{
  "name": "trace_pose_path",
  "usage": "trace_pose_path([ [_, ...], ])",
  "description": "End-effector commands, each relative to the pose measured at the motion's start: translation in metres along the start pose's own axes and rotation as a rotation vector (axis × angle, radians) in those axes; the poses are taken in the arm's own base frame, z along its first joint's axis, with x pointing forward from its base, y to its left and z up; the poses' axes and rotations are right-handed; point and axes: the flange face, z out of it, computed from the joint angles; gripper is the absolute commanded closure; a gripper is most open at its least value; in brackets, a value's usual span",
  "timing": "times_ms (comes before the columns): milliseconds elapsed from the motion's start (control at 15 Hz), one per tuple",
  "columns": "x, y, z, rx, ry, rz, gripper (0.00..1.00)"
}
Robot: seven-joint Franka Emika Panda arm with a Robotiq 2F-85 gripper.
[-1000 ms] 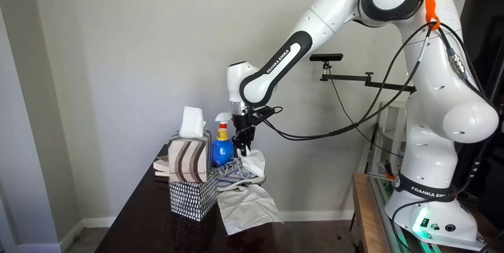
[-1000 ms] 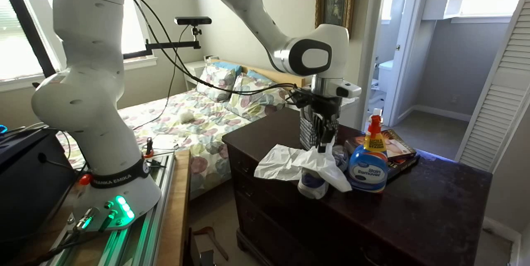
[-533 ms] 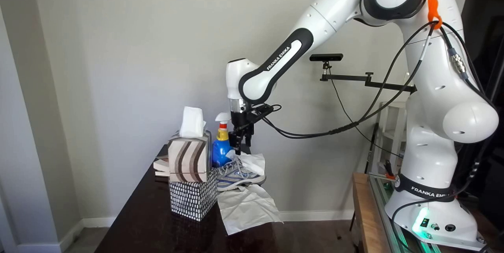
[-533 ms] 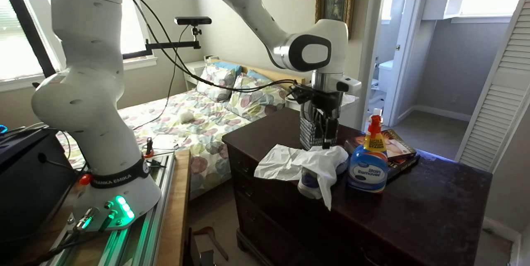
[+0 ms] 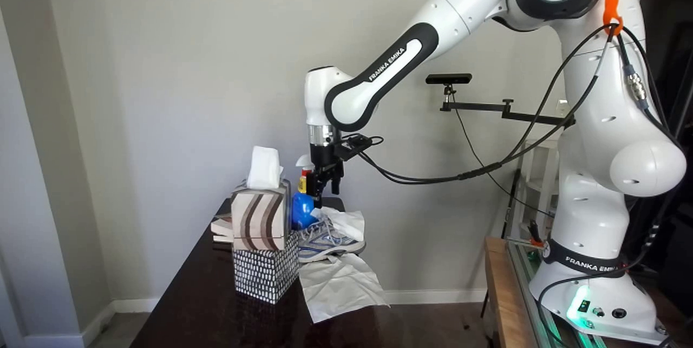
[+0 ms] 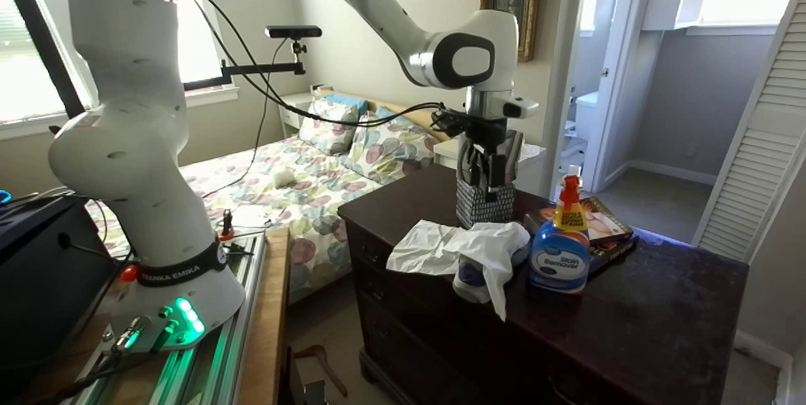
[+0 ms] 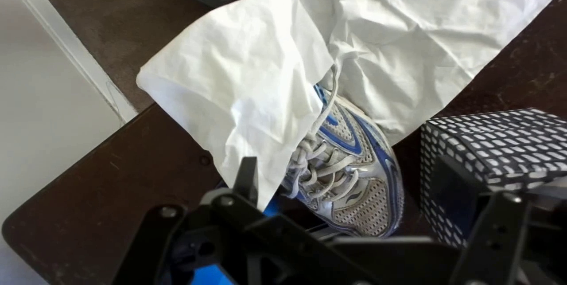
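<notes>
Raised my gripper [image 5: 326, 196] since a second ago; I now have jaws wide apart, white sheet [image 7: 248, 72] below them, draped over the shoe [image 7: 352, 161].

Creased matt white sheets [image 7: 261, 85], of paper or thin cloth, cross the upper middle of the wrist view. Below them, the running shoe [image 7: 363, 205] has rough perforated mesh, smoother blue trim and dull woven laces [image 7: 302, 154]. The tool [image 5: 326, 199] is black and mostly matt, with shiny metal screw heads [image 7: 168, 212]. The tabletop [image 6: 648, 304] looks like dark, polished wood, faintly scuffed. In an exterior view, the stain remover bottle [image 6: 559, 260] is glossy blue plastic; left of centre, the bedspread [image 6: 327, 194] is matt printed cloth.
</notes>
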Motion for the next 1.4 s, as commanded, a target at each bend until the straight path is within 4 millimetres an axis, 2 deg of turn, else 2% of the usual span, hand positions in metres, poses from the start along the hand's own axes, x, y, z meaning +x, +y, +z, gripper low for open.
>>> trace_pose_path([
  [0,0.000,0.000,-0.001,0.000,-0.001,-0.001,0.00],
  [467,0.000,-0.002,0.001,0.012,-0.002,0.000,0.00],
  [1067,-0.020,-0.092,0.025,0.032,-0.049,-0.236,0.00],
  [1333,-0.030,-0.120,0.038,0.040,-0.083,-0.349,0.00],
])
